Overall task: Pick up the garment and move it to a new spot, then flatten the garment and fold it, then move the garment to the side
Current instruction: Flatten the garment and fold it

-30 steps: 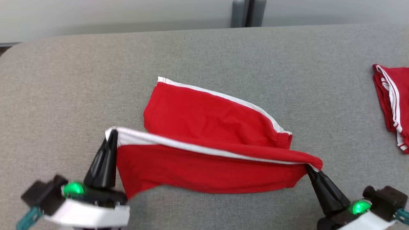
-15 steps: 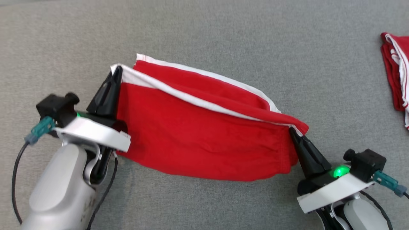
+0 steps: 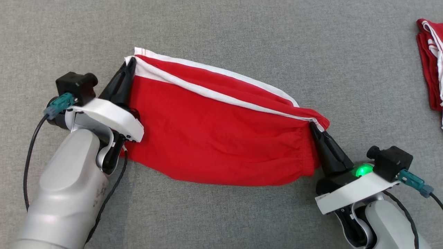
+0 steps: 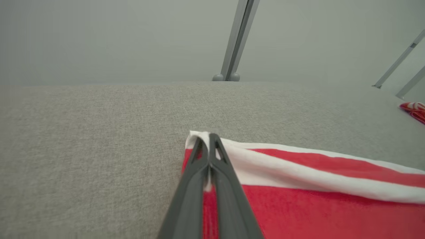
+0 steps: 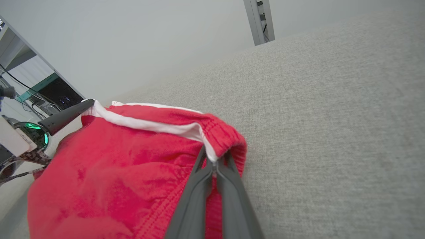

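Observation:
The garment point(image 3: 214, 128) is a pair of red shorts with white side stripes, folded over on itself on the grey fabric surface point(image 3: 221, 31). My left gripper point(image 3: 130, 62) is shut on the garment's white-striped left corner, seen close in the left wrist view point(image 4: 208, 136). At the other end my right gripper point(image 3: 312, 125) is shut on the elastic waistband corner point(image 5: 215, 159). The cloth stretches between the two grippers, its upper layer almost lined up over the lower one. In the right wrist view the left gripper's fingers point(image 5: 68, 116) show at the garment's far corner.
Another red-and-white garment point(image 3: 431, 72) lies folded at the right edge of the surface, also glimpsed in the left wrist view point(image 4: 413, 111). Grey metal posts point(image 4: 237, 39) stand beyond the far edge. Bare grey surface surrounds the shorts on all sides.
Both grippers carried the held edge of the garment away from me, folding the near half over the far half. The head camera tilted down, so the whole picture shifted.

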You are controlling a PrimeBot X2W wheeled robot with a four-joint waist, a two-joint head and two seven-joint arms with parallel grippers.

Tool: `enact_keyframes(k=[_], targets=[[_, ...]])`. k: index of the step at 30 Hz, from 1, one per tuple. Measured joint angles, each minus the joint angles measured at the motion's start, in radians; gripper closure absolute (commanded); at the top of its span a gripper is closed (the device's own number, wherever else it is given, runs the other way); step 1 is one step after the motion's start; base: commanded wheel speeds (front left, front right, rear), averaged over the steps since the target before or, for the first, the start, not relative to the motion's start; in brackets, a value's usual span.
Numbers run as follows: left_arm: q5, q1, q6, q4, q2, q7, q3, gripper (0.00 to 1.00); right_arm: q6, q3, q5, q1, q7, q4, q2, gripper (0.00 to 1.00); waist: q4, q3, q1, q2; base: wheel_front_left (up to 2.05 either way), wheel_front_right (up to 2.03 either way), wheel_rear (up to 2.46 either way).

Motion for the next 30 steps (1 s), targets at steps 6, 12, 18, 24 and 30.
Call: enact_keyframes(k=[6, 12, 18, 24, 30], targets=[[-0.009, -0.103, 0.000, 0.118, -0.010, 0.001, -0.047, 1.00, 0.000, 0.001, -0.012, -0.029, 0.000, 0.013, 0.019, 1.00, -0.013, 0.012, 0.0000, 0.0000, 0.00, 0.00, 0.00], [-0.017, -0.166, 0.000, 0.226, -0.016, 0.004, -0.077, 1.00, 0.000, 0.001, -0.020, -0.047, 0.000, 0.025, 0.036, 0.96, -0.026, 0.020, 0.0000, 0.0000, 0.00, 0.00, 0.00], [-0.026, -0.199, 0.000, 0.286, -0.026, 0.002, -0.085, 0.00, 0.000, -0.040, -0.041, -0.045, 0.000, 0.023, 0.050, 0.00, -0.027, 0.010, 0.0000, 0.0000, 0.00, 0.00, 0.00], [-0.046, -0.179, 0.000, 0.275, -0.040, 0.000, -0.098, 0.00, 0.000, -0.098, -0.081, 0.005, 0.000, -0.005, 0.049, 0.00, -0.014, -0.019, 0.0000, 0.0000, 0.00, 0.00, 0.00], [-0.078, -0.102, 0.000, 0.225, -0.026, 0.000, -0.099, 0.00, 0.000, -0.170, -0.116, 0.077, 0.000, -0.042, 0.043, 0.00, 0.002, -0.063, 0.0000, 0.0000, 0.00, 0.00, 0.00]])
